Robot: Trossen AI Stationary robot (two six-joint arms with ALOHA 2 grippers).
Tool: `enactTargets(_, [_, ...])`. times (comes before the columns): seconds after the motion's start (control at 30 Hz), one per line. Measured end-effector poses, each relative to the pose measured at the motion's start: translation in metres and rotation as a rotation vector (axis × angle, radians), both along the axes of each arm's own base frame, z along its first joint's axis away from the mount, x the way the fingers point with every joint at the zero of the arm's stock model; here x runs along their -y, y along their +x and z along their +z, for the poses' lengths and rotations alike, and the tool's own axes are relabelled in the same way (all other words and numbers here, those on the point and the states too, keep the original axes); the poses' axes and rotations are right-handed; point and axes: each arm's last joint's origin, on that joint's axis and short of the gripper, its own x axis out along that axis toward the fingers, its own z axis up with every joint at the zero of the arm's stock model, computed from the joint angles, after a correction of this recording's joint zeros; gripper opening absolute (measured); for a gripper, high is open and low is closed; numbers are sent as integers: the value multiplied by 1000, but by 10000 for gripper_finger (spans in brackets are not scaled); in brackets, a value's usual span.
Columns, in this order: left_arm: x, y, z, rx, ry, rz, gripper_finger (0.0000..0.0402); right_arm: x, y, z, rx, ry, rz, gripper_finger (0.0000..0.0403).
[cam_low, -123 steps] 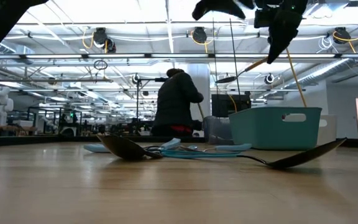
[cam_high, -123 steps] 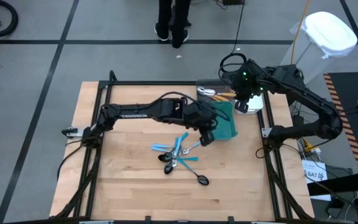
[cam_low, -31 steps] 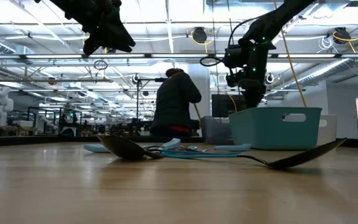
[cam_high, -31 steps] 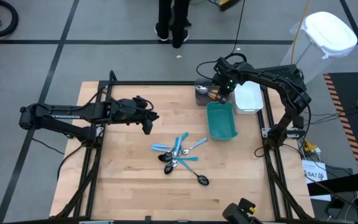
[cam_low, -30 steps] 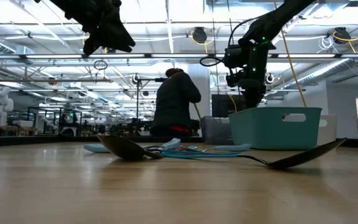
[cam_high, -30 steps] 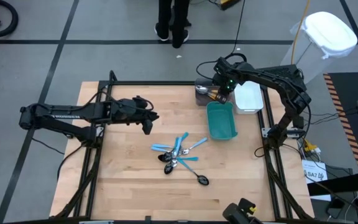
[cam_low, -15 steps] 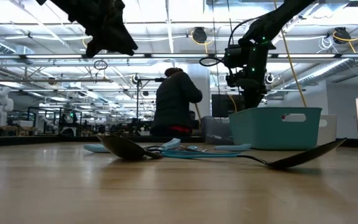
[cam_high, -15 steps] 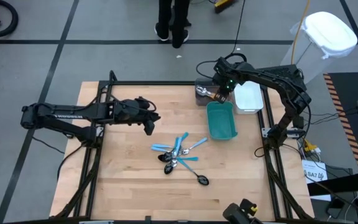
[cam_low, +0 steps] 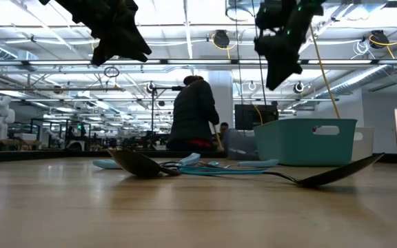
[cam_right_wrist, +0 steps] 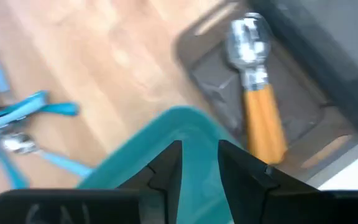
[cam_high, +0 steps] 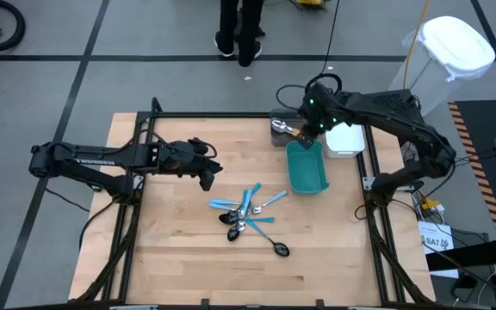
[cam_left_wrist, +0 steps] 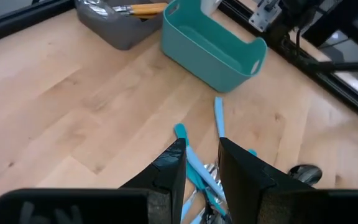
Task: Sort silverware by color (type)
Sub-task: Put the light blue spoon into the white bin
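The silverware pile [cam_high: 246,215] lies mid-table: light-blue-handled utensils [cam_left_wrist: 219,120] crossed over dark black spoons [cam_low: 140,163], with one black spoon [cam_high: 278,248] apart on the near side. An orange-handled spoon [cam_right_wrist: 257,93] with a silver head lies in the gray bin [cam_right_wrist: 213,84]; more orange handles [cam_left_wrist: 145,9] show there. My left gripper [cam_high: 207,176] hovers left of the pile, its fingers [cam_left_wrist: 201,155] a narrow gap apart. My right gripper [cam_high: 304,138] hangs above the far end of the teal bin [cam_high: 306,168], narrowly open [cam_right_wrist: 201,152] and holding nothing.
Gray bin [cam_high: 282,127], teal bin and white bin [cam_high: 344,138] stand together at the table's far right. A black frame [cam_high: 136,138] borders the tabletop. A person [cam_low: 195,114] stands beyond the far edge. Bare wood lies near and left of the pile.
My right gripper has risen from low at the gray bin to well above the bins, drifting slightly toward the teal bin. The orange-handled spoon stays lying in the gray bin. The pile has not moved.
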Motion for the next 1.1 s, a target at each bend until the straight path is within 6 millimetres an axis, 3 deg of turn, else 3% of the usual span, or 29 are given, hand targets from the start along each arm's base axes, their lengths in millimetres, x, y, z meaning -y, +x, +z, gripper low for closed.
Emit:
enactTargets(0.3, [15, 13, -18, -93, 17, -63, 93, -62, 13, 17, 74, 34, 112, 100])
enactTargets(0.5, [35, 26, -33, -121, -42, -95, 93, -88, 16, 22, 99, 57, 162, 100])
enactTargets(0.93, [72, 52, -73, -184, -80, -163, 96, -101, 18, 23, 101, 72, 186, 100])
enactTargets(1.1, [85, 52, -75, -181, -74, -209, 152, -101, 19, 23, 110, 73, 181, 100])
